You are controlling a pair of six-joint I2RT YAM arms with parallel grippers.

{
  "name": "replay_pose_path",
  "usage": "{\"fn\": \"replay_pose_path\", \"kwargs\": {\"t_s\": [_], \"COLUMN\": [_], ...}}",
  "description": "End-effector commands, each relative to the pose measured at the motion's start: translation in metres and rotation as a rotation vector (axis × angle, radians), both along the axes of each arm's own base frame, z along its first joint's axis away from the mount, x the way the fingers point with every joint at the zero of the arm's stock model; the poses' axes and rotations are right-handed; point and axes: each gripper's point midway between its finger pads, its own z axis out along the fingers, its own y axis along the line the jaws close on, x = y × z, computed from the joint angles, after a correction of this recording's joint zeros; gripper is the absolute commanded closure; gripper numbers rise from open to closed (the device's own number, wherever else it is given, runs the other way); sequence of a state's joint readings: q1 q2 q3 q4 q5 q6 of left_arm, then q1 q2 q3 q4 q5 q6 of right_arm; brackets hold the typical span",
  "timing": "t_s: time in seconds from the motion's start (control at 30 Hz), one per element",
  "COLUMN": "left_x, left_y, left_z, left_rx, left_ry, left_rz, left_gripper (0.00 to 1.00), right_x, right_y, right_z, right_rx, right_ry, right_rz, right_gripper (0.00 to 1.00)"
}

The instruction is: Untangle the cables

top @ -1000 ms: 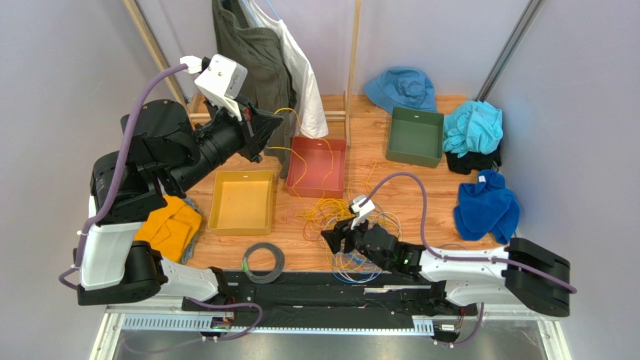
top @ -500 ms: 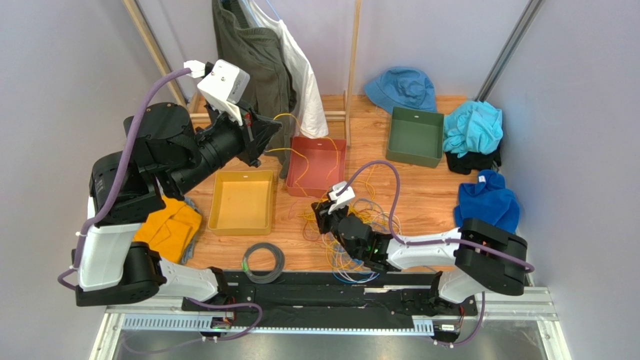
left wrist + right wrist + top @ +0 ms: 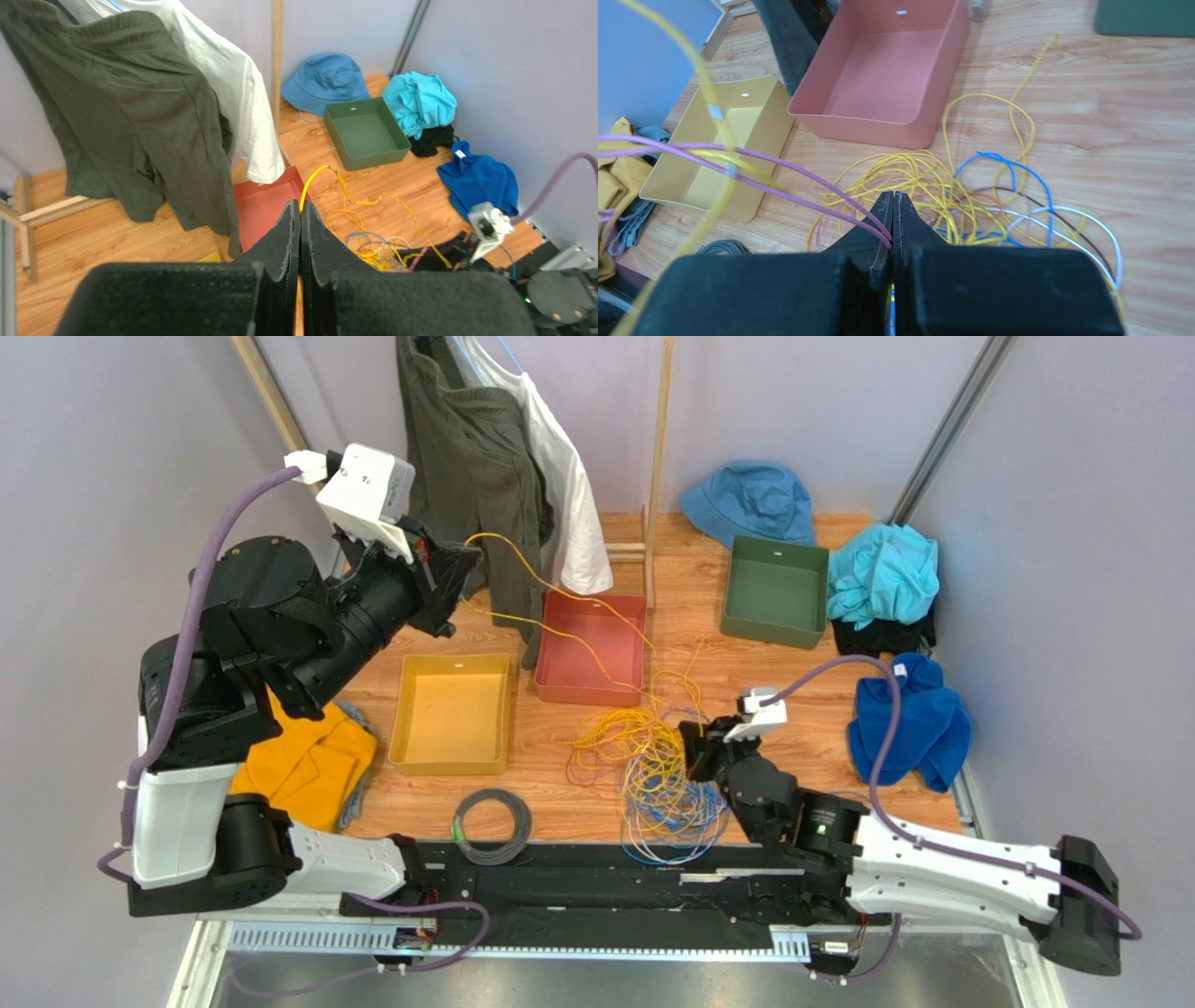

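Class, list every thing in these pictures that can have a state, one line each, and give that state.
left gripper, shut on the yellow cable, raised
right gripper, shut on the purple cable
cable pile, tangled on the table
red tray, empty
yellow tray, empty
green tray, empty
grey coil, neatly wound

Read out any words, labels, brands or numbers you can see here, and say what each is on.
No readable text in any view.
White sticker in the red bin: too small to read.
White label in the yellow bin: too small to read.
White tag on the blue cloth: blurred.
Green tag on the coiled ring: too small.
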State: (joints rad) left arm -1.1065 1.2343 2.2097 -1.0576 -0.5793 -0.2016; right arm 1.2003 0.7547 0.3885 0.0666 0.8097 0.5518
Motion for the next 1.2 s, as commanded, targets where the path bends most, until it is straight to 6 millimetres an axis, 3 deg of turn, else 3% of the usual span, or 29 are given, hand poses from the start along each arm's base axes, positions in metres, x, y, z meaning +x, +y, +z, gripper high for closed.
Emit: {"fn": "replay_pose_path", "kwargs": {"t_s": [0.0, 0.27, 0.4, 0.73, 1.0, 1.03, 1.07, 1.17], "left_x": [0.008, 0.017, 0.016, 0.012, 0.014, 0.014, 0.017, 0.021], "left_y": [0.011, 0.031, 0.039, 0.039, 0.031, 0.032, 0.029, 0.03], "left_z": [0.024, 0.05, 0.057, 0.068, 0.059, 0.056, 0.049, 0.031], "left_rx": [-0.014, -0.014, -0.028, -0.068, -0.032, -0.026, -0.011, 0.02], "left_ry": [-0.065, -0.136, -0.151, -0.179, -0.165, -0.16, -0.146, -0.111], "left_rz": [0.069, 0.174, 0.196, 0.166, 0.151, 0.156, 0.165, 0.197], "left_gripper": [1.0, 1.0, 1.0, 1.0, 1.0, 1.0, 1.0, 1.0], "right_x": [-0.009, -0.02, -0.024, -0.034, -0.031, -0.032, -0.032, -0.031], "right_y": [-0.041, -0.068, -0.076, -0.07, -0.058, -0.054, -0.053, -0.051], "right_z": [-0.024, -0.035, -0.051, -0.091, -0.076, -0.075, -0.073, -0.065], "right_rx": [-0.052, -0.016, 0.009, 0.083, 0.022, 0.011, -0.015, -0.073], "right_ry": [0.071, 0.118, 0.153, 0.266, 0.215, 0.215, 0.208, 0.218], "right_rz": [-0.085, -0.12, -0.146, -0.146, -0.074, -0.052, -0.04, -0.039], "right_gripper": [1.0, 1.0, 1.0, 1.0, 0.99, 0.92, 0.67, 0.45]}}
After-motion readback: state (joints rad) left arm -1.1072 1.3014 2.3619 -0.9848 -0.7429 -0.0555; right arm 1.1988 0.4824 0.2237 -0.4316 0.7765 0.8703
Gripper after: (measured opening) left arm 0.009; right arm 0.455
